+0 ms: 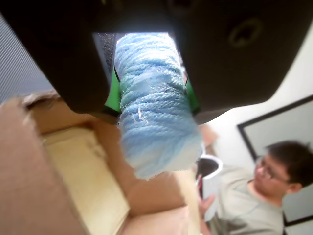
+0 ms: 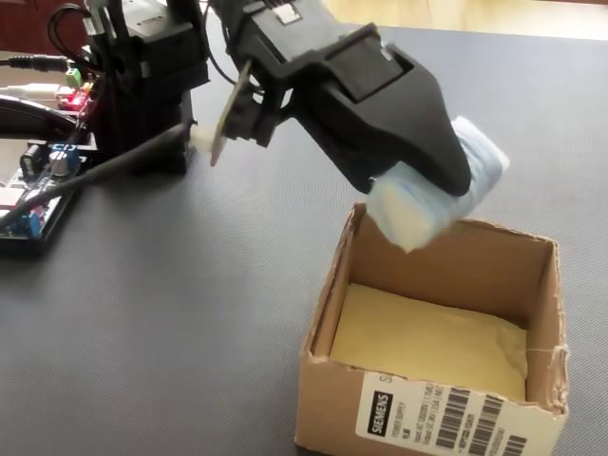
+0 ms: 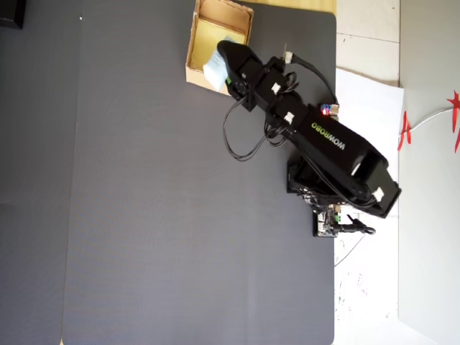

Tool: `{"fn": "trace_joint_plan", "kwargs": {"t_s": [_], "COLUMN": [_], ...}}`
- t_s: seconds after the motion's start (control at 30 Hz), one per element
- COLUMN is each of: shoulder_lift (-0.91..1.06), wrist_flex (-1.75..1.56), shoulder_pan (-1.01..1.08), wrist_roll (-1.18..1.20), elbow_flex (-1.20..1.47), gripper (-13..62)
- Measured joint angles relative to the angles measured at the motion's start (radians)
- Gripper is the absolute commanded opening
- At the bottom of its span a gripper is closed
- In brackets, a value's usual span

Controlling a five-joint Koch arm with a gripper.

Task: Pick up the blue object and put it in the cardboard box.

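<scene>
My gripper [image 1: 152,100] is shut on the blue object [image 1: 154,103], a pale blue bundle of wound yarn that sticks out past the jaws. In the fixed view the blue object [image 2: 432,204] hangs in the gripper [image 2: 427,195] just above the far wall of the cardboard box [image 2: 427,408]. The box is open-topped with a yellowish floor. Seen from overhead, the gripper [image 3: 219,63] holds the blue object [image 3: 214,67] over the lower right corner of the cardboard box [image 3: 198,21]. In the wrist view the cardboard box [image 1: 58,161] lies below and left of the bundle.
The arm's base and circuit boards [image 2: 38,180] stand at the left of the fixed view. A dark grey mat [image 3: 144,201] covers the table. A person [image 1: 254,191] shows in the wrist view's lower right. White floor [image 3: 366,86] lies beside the mat.
</scene>
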Motion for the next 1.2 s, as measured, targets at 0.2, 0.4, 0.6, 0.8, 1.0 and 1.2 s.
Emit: {"fn": "trace_joint_plan", "kwargs": {"t_s": [0.2,0.4,0.6,0.8,1.0,1.2], "shoulder_lift": [-0.049,-0.078,-0.080,-0.067,0.008,0.120], "wrist_flex": [0.000,0.052,0.160,0.172,0.173,0.173], "shoulder_pan": [0.041,0.074,0.087,0.084,0.048,-0.094], "wrist_roll": [-0.002,-0.002,0.009,0.014,0.014,0.014], "elbow_flex": [-0.032,-0.095,-0.097,-0.097,-0.095,-0.018], "gripper": [13.0,20.2,32.5,33.8,33.9,34.4]}}
